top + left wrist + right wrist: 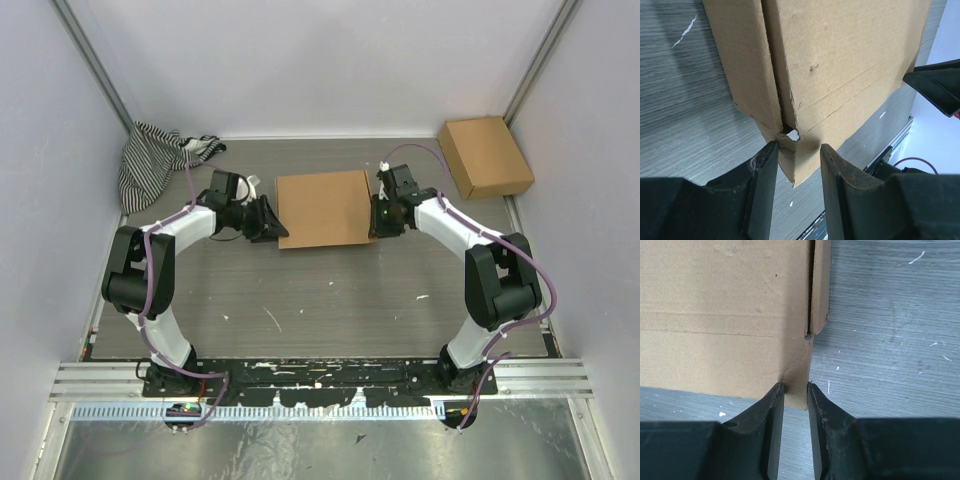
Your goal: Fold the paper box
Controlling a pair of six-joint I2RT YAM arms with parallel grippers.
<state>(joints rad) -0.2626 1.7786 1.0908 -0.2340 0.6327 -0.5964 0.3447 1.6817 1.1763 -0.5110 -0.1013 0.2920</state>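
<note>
The paper box (323,208) is a plain brown cardboard mailer, folded into a shallow closed rectangle in the middle of the table. My left gripper (272,222) is at its near left corner. In the left wrist view the box (840,65) has that crumpled corner between my fingers, and the left gripper (797,146) is shut on it. My right gripper (378,215) is at the near right corner. In the right wrist view the box (725,315) has its corner flap pinched in the right gripper (796,386).
A smaller ready-made brown cardboard box (485,157) stands at the far right by the wall. A black-and-white striped cloth (150,160) lies bunched at the far left. A metal rail (320,380) runs along the near table edge.
</note>
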